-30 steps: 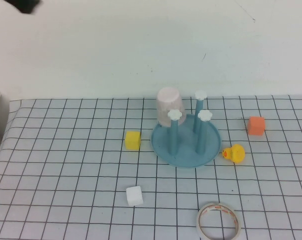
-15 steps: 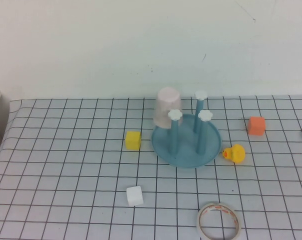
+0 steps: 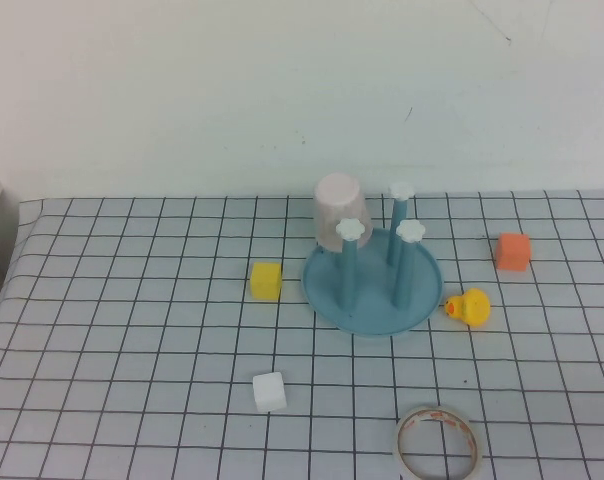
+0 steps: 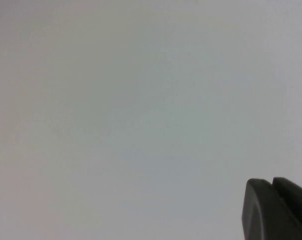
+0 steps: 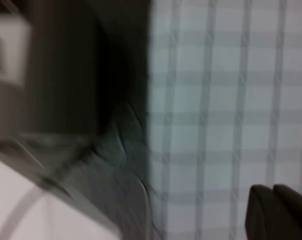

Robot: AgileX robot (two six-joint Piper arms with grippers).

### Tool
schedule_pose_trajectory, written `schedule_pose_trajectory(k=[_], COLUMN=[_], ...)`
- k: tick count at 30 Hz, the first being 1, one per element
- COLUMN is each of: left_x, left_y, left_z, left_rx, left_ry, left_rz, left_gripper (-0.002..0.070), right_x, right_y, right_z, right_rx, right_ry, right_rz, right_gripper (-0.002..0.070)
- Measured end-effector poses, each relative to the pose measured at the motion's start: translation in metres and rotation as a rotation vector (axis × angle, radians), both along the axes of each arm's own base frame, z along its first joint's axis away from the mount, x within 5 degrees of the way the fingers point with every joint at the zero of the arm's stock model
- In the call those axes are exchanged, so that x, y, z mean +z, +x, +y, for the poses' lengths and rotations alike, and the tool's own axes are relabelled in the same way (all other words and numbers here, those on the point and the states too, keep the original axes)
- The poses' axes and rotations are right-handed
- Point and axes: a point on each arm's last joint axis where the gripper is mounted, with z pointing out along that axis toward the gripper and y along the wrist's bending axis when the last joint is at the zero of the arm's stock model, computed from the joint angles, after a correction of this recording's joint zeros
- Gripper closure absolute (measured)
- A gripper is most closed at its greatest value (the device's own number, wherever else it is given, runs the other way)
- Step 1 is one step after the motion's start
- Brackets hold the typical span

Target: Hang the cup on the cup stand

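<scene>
Since the earlier frames, the dark arm glimpsed at the high view's edges has gone; neither arm is seen there now. The cup [image 3: 336,212] is seen inverted over the far-left peg of the cup stand [image 3: 372,290], mouth down, long axis near upright. Only a dark corner of the left gripper [image 4: 278,210] and the right gripper [image 5: 278,212] is shown; their state cannot be told. Nothing further need be disturbed.

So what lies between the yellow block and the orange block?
High view: the cup stand, with the cup upside down on a far-left peg. Neither hand shows there.
</scene>
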Motion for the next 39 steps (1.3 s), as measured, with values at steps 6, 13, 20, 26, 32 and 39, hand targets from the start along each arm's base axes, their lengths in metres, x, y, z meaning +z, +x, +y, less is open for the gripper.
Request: schedule_pose_trajectory(k=[6, 13, 20, 26, 32, 39], left_x=[0.0, -0.003, -0.009, -0.006, -0.006, -0.01], left_y=[0.0, -0.01, -0.032, -0.064, -0.108, -0.134], left_z=[0.0, 0.002, 0.008, 0.016, 0.027, 0.033], left_rx=[-0.027, -0.083, -0.119, -0.13, -0.14, -0.111], left_ry=[-0.042, -0.135, -0.199, -0.222, -0.246, -0.222], left_rz=[0.005, -0.036, -0.165, -0.282, -0.413, -0.484], left_gripper=[0.0675, 0.0675, 0.0675, 0.0675, 0.0675, 0.0675], right_x=[0.015, 0.015, 0.004, 0.005, 0.005, 0.005], right_y=[0.01, -0.018, -0.038, -0.043, -0.043, -0.043], right_z=[-0.043, -0.08, -0.097, -0.102, -0.102, -0.103], right_rx=[-0.318, -0.56, -0.569, -0.566, -0.566, -0.567], right_ry=[-0.141, 0.245, 0.535, 0.601, 0.602, 0.603], right_rz=[-0.265, -0.404, -0.482, -0.512, -0.512, -0.513], right_gripper=[0.0678, 0.0678, 0.0678, 0.0678, 0.0678, 0.0678])
